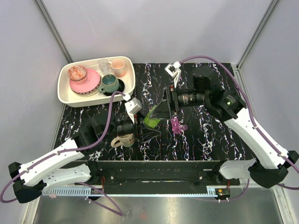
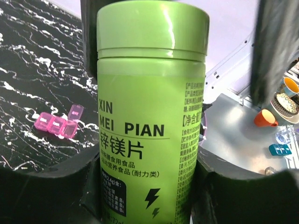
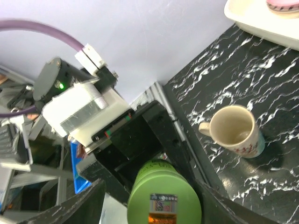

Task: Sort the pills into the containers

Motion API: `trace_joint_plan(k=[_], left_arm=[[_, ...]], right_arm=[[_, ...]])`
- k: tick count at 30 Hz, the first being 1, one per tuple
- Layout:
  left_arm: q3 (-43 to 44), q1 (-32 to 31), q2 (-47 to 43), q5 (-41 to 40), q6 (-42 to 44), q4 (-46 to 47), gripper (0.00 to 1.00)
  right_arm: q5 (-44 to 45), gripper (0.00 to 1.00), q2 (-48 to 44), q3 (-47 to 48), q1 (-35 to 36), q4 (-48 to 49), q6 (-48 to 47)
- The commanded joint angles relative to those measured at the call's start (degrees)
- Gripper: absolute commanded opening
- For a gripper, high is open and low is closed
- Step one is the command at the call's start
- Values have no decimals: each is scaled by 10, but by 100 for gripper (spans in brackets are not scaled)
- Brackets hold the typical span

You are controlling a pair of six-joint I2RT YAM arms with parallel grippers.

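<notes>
My left gripper (image 1: 148,127) is shut on the lime-green bottle (image 1: 151,120) and holds it off the table at mid-table. The bottle fills the left wrist view (image 2: 152,116), upright between my fingers (image 2: 51,186). Its darker green cap (image 3: 163,200) lies between the jaws of my right gripper (image 1: 159,113), which stand open on either side of it with a gap. The magenta-purple pill box (image 1: 176,125) lies just right of the bottle, one lid raised; it also shows in the left wrist view (image 2: 58,123). No pills show.
A beige mug (image 1: 122,140) stands left of the bottle and shows in the right wrist view (image 3: 233,130). A white tray (image 1: 63,91) at the back left holds pink and teal cups, a glass and bowls.
</notes>
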Motion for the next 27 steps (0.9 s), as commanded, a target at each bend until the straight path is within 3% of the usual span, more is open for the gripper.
trace_joint_plan(k=[1,6,13,16,27], left_arm=[[-13,-1,-18,-9,-20,61,0],[-35,-2,-28,-39,-44,74,0],[-73,-2,-35,-105,-103,132,0],[-79,-2,-28,-126,-118,145,0],[-71,-3,-8,-153,-128,143,0]], right_arm=[[57,82,-35,-3,2,45,17],[123,87,-64,-42,2,110,81],[253,89,-112,-167,2,245,194],[285,89,-120,-202,2,282,199],[306,89,-116,-231,2,311,210]])
